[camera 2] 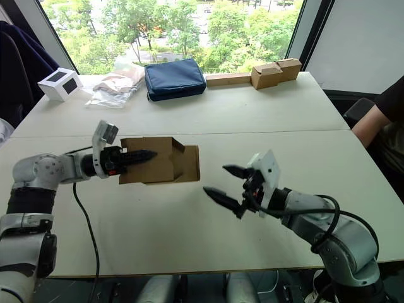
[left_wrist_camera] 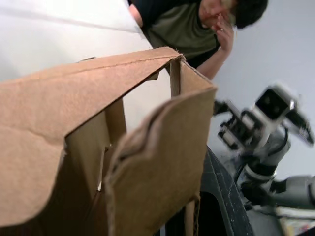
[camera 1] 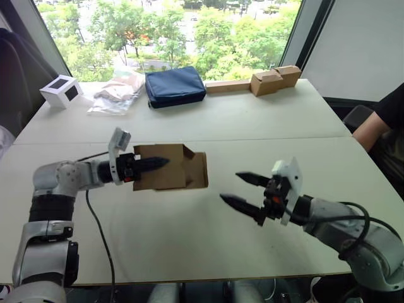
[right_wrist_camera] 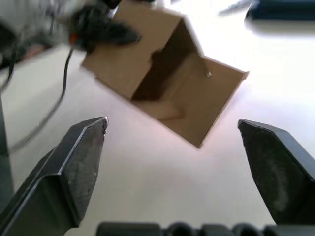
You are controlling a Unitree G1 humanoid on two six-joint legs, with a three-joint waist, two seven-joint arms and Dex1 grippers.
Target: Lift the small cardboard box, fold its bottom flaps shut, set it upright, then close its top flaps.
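The small cardboard box (camera 1: 169, 167) hangs on its side above the table, plain brown, its open end facing right. My left gripper (camera 1: 148, 165) is shut on the box's left wall, one black finger lying across the outside. A flap (camera 1: 197, 170) at the open end stands out toward the right, and the right wrist view shows the box's (right_wrist_camera: 162, 86) dark inside with flaps spread. The box wall (left_wrist_camera: 147, 162) shows close up in the left wrist view. My right gripper (camera 1: 245, 190) is open, a short way right of the box and apart from it.
Along the table's far edge stand a white cube box (camera 1: 61, 91), a plastic bag (camera 1: 115, 95), a navy pouch (camera 1: 175, 86) and tan boxes on a cardboard strip (camera 1: 255, 82). A person's arm (camera 1: 372, 126) is at the right. A cable (camera 1: 98, 227) trails below my left arm.
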